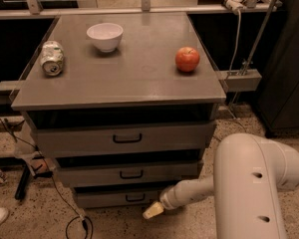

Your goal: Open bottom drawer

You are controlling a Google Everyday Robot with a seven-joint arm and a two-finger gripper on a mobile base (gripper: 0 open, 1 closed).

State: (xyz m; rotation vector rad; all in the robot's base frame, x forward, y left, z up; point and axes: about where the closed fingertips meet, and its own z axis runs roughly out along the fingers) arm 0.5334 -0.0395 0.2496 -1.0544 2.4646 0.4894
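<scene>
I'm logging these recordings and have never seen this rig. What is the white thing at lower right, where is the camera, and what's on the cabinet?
One camera looks down on a grey three-drawer cabinet from the front. The white bulk is the robot's arm. It ends in a yellowish gripper, low near the floor and just right of the handle on the bottom drawer, the smallest front. On top are a can on its side, a white bowl and a red apple. I see nothing held in the gripper.
</scene>
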